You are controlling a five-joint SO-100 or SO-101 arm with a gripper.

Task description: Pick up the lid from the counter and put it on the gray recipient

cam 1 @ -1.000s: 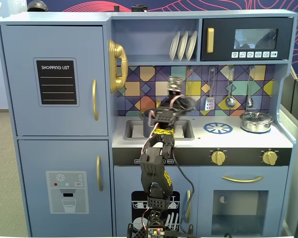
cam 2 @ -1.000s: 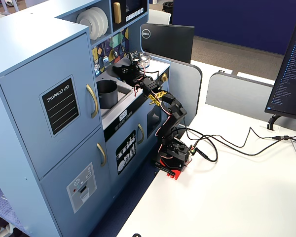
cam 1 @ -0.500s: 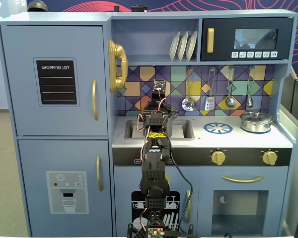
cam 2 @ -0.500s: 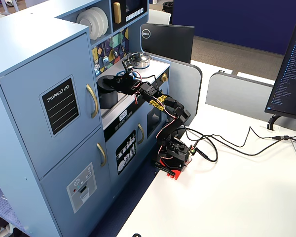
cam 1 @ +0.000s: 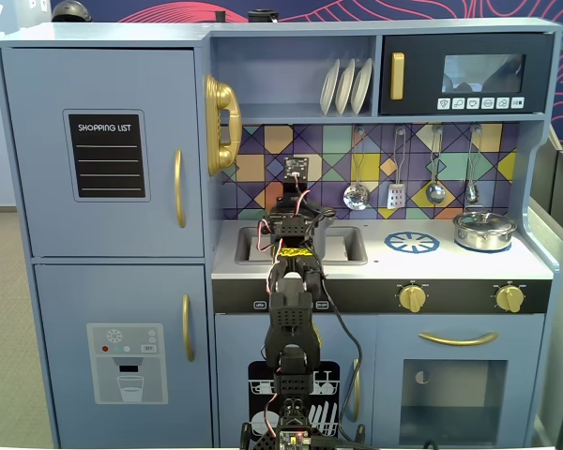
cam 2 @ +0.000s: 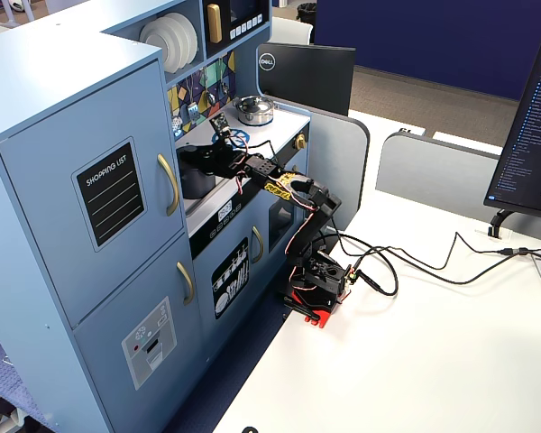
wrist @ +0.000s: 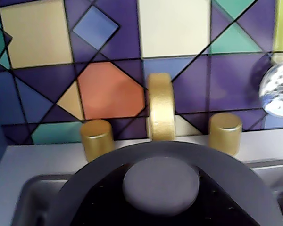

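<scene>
The flat, round, matte dark gray lid (wrist: 172, 162) looks light, stiff and slightly slick, best pinched by its small central knob (wrist: 160, 184); whether the jaws grip it I cannot tell.

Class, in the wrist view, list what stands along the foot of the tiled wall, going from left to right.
Left gold tap knob → gold faucet spout → right gold tap knob → hanging silver skimmer.

Pale blue toy kitchen (cam 1: 103, 150) with a multicoloured tiled backsplash (cam 1: 263, 150), white desk (cam 2: 415, 361) on the right in a fixed view, gray partition (cam 2: 433, 162) beyond, dark blue wall (cam 2: 415, 36) far behind.
</scene>
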